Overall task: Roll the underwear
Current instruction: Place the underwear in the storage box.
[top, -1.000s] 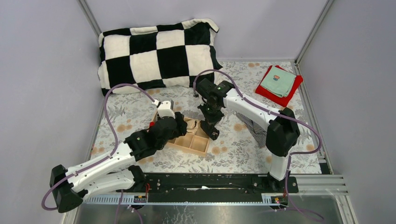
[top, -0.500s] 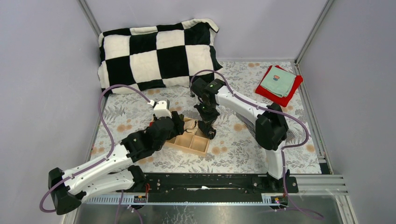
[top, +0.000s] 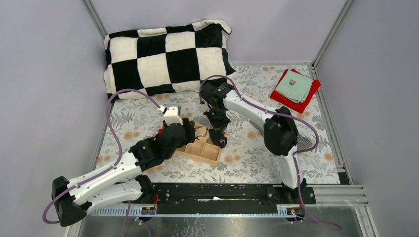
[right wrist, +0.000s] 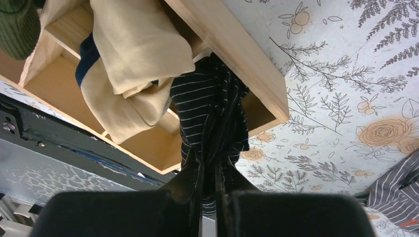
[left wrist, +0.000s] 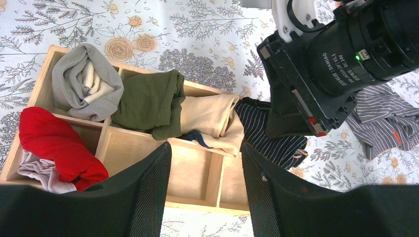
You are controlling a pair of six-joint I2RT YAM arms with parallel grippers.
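While left jaws hang spread above wooden tray (left wrist: 216, 174) on bench (left wrist: 197, 29), gripping nothing, right jaws stand pressed together, pinching black pinstriped underwear (left wrist: 269, 140).

Tray contents, left to right: red roll (left wrist: 54, 140), grey roll (left wrist: 86, 81), green roll (left wrist: 150, 101), beige cloth (left wrist: 212, 116).

Black pair hangs bunched from right jaws at tray's right-end compartment, touching beige cloth. Whether it reaches compartment floor: cannot tell.

Grey striped underwear (left wrist: 385, 118) lies crumpled on bench, right of tray, apart from it.
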